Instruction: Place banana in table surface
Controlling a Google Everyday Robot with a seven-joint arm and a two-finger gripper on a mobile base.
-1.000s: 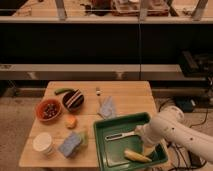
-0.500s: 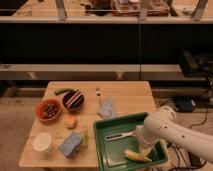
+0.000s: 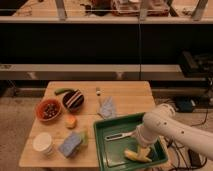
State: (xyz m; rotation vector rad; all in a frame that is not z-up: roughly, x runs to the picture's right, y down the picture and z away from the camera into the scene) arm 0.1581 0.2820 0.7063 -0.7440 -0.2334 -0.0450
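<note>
You are working the pickup: the banana (image 3: 134, 156) is lying in the green tray (image 3: 111, 150) (not yet on the table surface (image 3: 125, 92)). The gripper (image 3: 142, 151) is hovering right over it, fingers spread wide and gripping nothing. Next you are needing to close on it, lift clear of the rim, and set it on bare planks.

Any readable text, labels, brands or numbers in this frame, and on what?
None: no readable text on the white cup, green tray, banana or table surface. The gripper, low over the banana in the tray, bears no marking either.
</note>
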